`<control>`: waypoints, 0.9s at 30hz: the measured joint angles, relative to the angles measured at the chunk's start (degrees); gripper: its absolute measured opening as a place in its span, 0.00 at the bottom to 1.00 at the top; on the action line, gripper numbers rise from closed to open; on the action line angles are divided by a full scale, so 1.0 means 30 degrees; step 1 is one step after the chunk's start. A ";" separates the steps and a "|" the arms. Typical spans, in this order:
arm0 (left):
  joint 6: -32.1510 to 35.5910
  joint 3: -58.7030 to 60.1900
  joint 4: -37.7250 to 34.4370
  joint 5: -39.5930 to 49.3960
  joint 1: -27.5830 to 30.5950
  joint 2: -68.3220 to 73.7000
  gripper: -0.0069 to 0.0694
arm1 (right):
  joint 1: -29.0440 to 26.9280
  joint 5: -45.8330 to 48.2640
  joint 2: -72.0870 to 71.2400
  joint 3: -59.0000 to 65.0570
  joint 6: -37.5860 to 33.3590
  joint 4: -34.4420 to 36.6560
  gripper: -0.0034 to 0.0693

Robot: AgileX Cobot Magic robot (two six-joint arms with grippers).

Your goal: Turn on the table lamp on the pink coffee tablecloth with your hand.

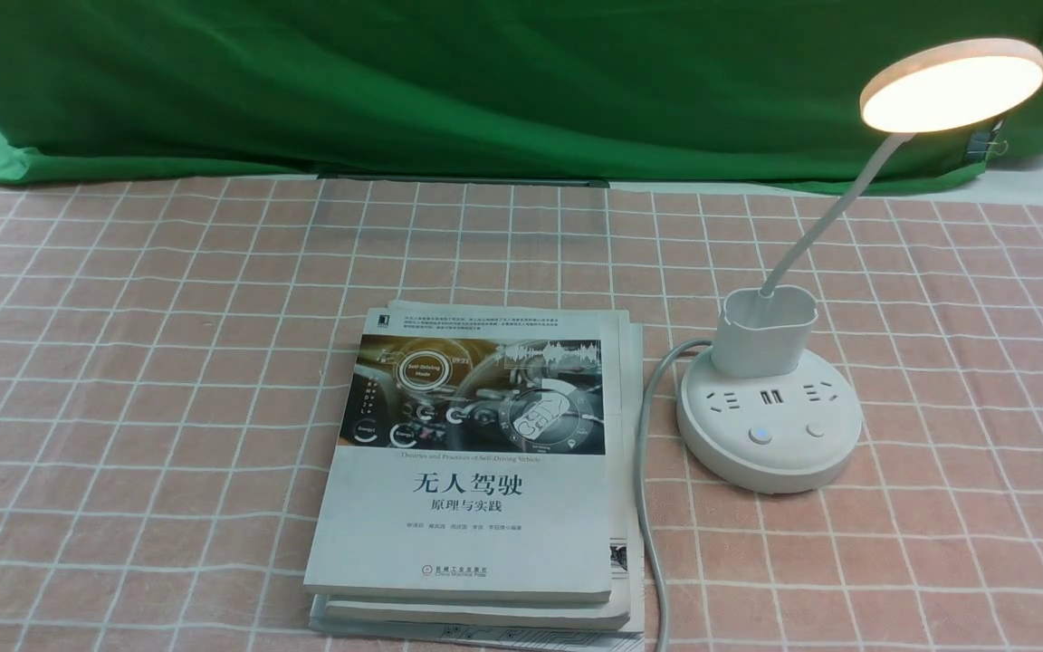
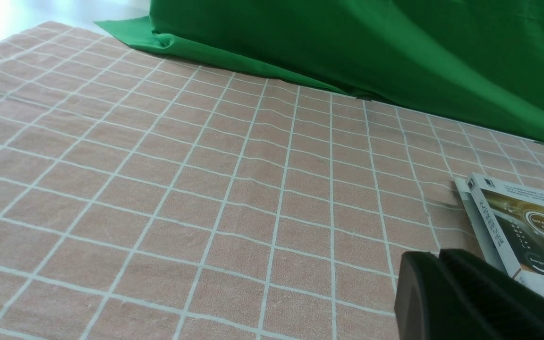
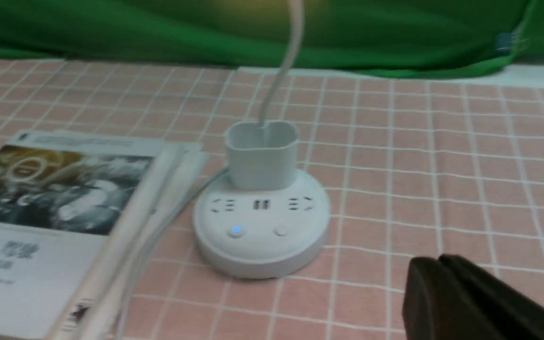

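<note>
The white table lamp point(image 1: 770, 412) stands on the pink coffee tablecloth point(image 1: 123, 362) at the right. Its round disc head point(image 1: 952, 83) glows warm white. The left button point(image 1: 760, 436) on its base shows a blue light. The lamp base also shows in the right wrist view point(image 3: 260, 226). My right gripper point(image 3: 437, 259) is shut and empty, hanging over the cloth a little to the right of the base and apart from it. My left gripper point(image 2: 438, 255) is shut and empty over the cloth left of the books. Neither arm shows in the front view.
A stack of books point(image 1: 476, 471) lies in the middle, left of the lamp; its corner shows in the left wrist view point(image 2: 522, 226). The lamp's white cable point(image 1: 648, 507) runs between books and base toward the front edge. A green backdrop cloth point(image 1: 485, 81) hangs behind.
</note>
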 joint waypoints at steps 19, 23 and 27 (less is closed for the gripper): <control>0.0025 0.0000 0.0022 -0.0017 0.0000 0.0000 0.12 | -0.0569 -0.5332 -0.5456 0.7711 -0.0123 -0.0076 0.08; 0.0025 0.0000 0.0022 0.0001 0.0000 0.0000 0.12 | -0.0569 -0.5310 -0.5456 0.7711 -0.0123 -0.0103 0.08; 0.0025 0.0000 0.0022 0.0001 0.0000 0.0000 0.12 | -0.0569 -0.5272 -0.5456 0.7711 -0.0123 -0.0119 0.09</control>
